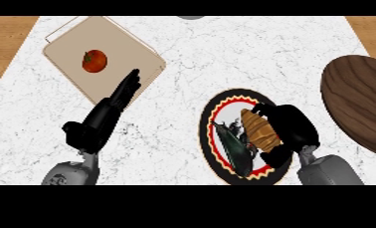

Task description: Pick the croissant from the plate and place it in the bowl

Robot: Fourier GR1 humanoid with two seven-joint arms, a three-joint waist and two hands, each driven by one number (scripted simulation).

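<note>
A golden-brown croissant (260,131) lies on a patterned plate (213,117) with a black, red and cream rim, low and right of centre. My right hand (294,126) is curled round the croissant from its right side, thumb below it, so I count it shut on the croissant. The croissant still rests on the plate. A dark wooden bowl (352,97) sits at the right edge, partly cut off. My left hand (106,112) is open at the lower left, fingers straight and pointing up toward the cutting board.
A beige cutting board (125,67) lies at the upper left with a red tomato (94,61) on it. The white marble counter (220,57) has wooden strips at both upper corners. A grey round object (192,17) peeks in at the top edge.
</note>
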